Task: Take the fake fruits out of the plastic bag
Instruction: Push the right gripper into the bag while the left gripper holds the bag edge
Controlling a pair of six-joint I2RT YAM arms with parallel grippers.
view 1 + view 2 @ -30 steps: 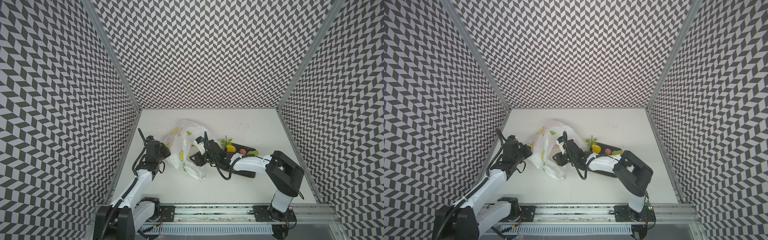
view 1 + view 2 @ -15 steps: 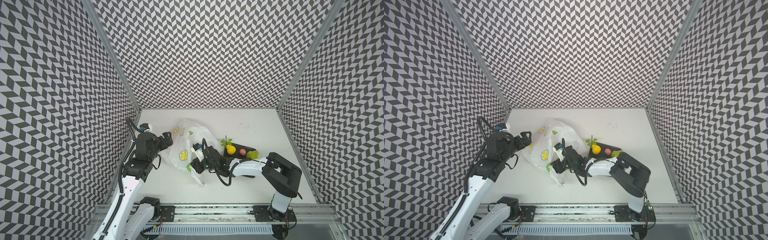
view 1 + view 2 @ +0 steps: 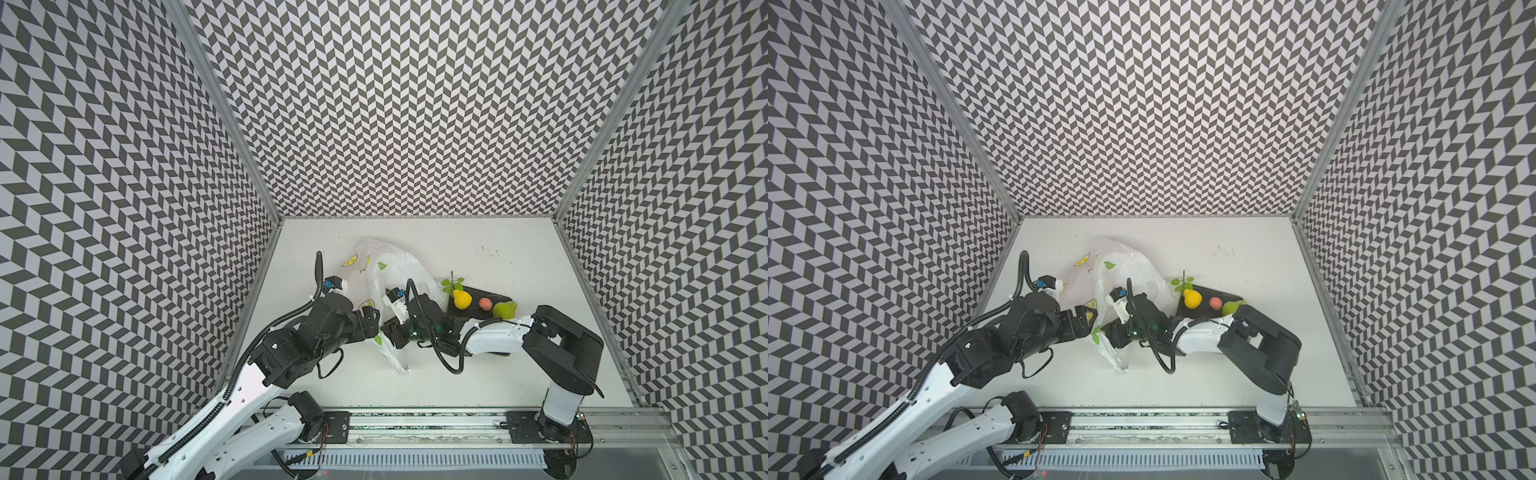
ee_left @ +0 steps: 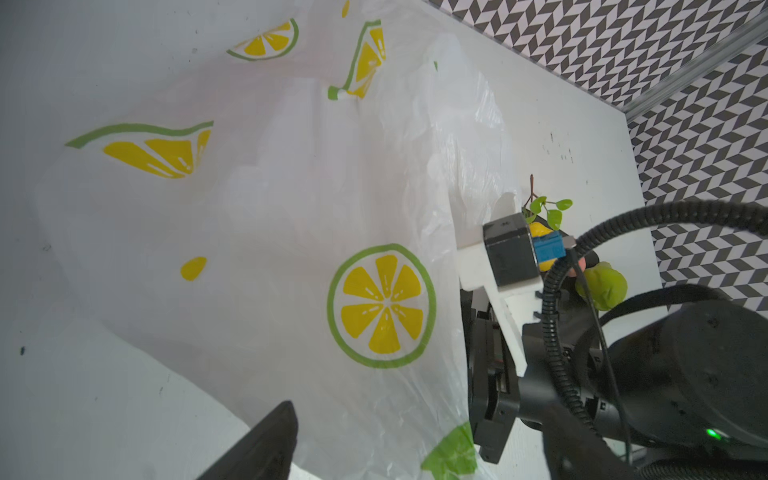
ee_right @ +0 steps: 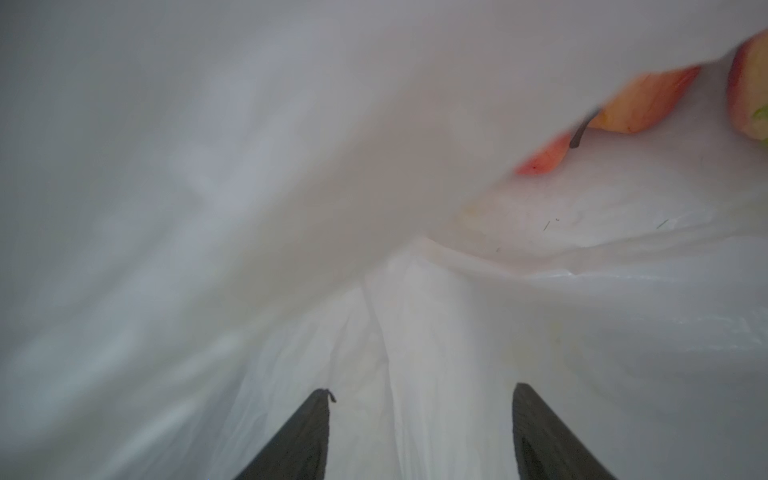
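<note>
Right gripper [image 5: 420,390]: fingers spread wide, nothing clamped, only loose film of the plastic bag [image 3: 395,266] ahead. Left gripper [image 3: 371,321]: parted too, seemingly, at the bag's 7 o'clock edge, film beside one finger [image 4: 266,444], not pinched. Of the fake fruits [image 5: 648,99]: two reddish-orange ones deeper inside, half veiled by a fold; three on the dark plate [image 3: 473,294] at the bag's 3 o'clock. For a clean pick: lift upper film with left, slide right under the fold, close on fruit only. Right forearm low, stretched toward 9 o'clock; left forearm aimed at 3 o'clock.
</note>
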